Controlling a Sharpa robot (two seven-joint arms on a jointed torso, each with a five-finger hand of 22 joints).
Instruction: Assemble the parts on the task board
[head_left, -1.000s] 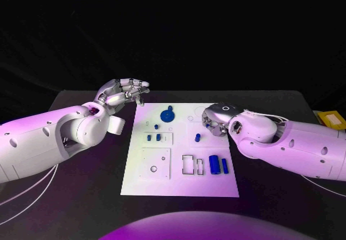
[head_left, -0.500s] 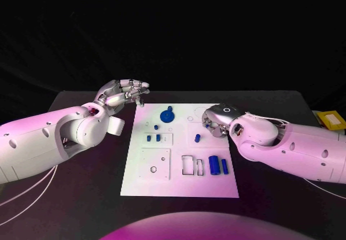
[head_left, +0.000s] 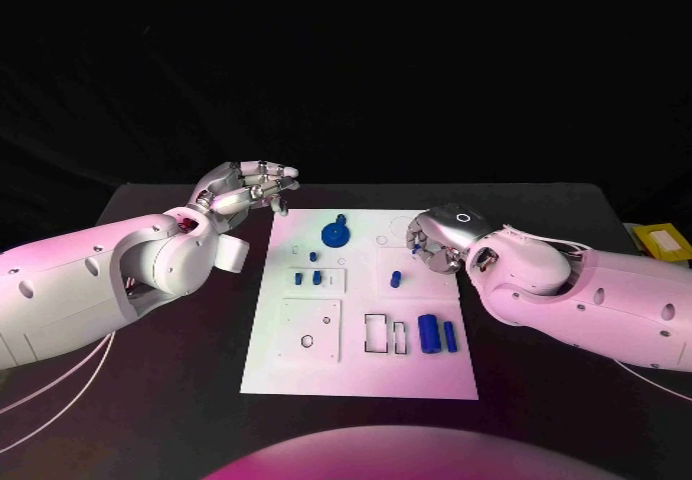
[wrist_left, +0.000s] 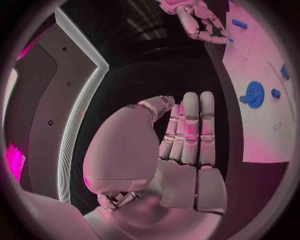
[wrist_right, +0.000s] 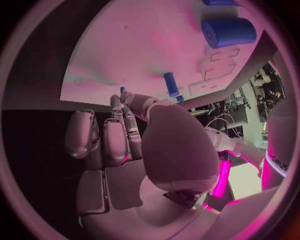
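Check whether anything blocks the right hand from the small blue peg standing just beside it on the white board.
Nothing visible does: the right hand hovers beside the small blue peg, with bare white task board between.

**A:** where's everything sitting on that flat white rectangular task board (head_left: 361, 375)?

**B:** round blue disc part (head_left: 335, 234) up at 12, fat blue cylinder part (head_left: 428, 330) at 4 with a thinner blue cylinder (head_left: 450, 335) just right of it.

**A:** and the hands?

**B:** silver left hand (head_left: 248, 187) off the 11 corner, silver right hand (head_left: 436, 237) at 2.
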